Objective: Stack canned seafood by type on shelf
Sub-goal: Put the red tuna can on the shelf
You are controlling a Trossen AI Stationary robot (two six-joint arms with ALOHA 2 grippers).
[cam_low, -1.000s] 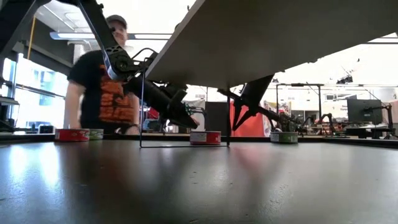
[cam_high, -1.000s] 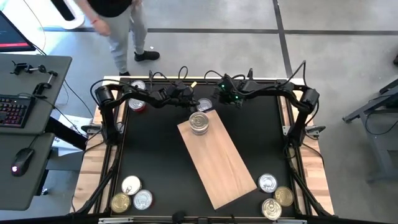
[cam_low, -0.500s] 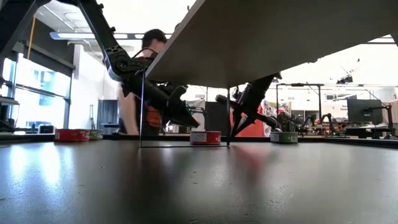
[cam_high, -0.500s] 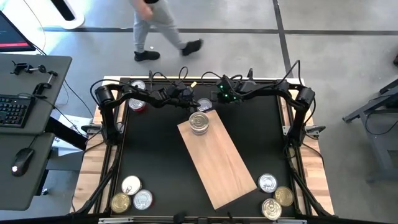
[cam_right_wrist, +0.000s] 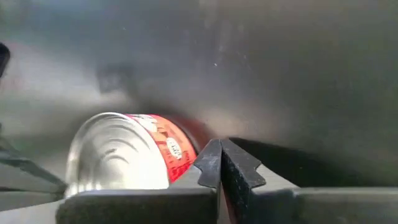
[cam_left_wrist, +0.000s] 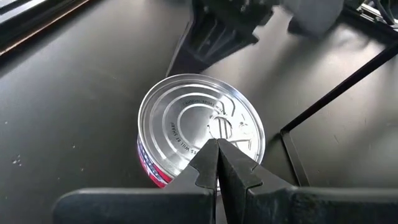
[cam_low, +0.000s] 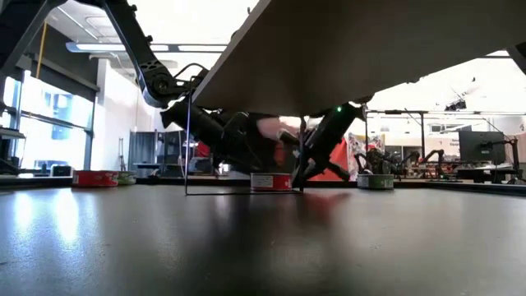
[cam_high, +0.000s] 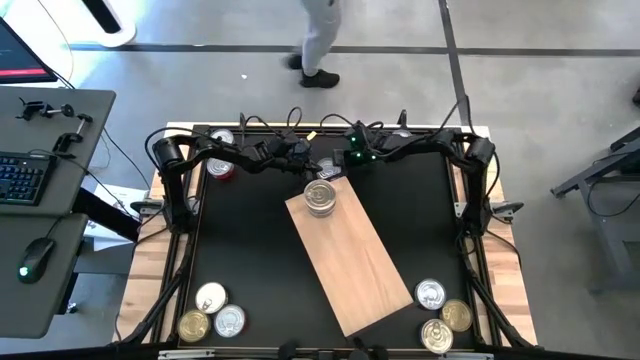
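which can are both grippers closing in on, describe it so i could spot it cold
Start at the wooden shelf lying slantwise across the black table. Just past its far end, between the shut left gripper and shut right gripper, one can sits on the table. It has a silver lid and red side label, unlike the can on the shelf.

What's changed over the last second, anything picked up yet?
Nothing picked up. The right tool has slid left along the far edge, closing on the can where the left tool sits; both tools are shut and empty. A person behind the table walked from left to right. The board, the cans stacked on it and the corner cans haven't moved.
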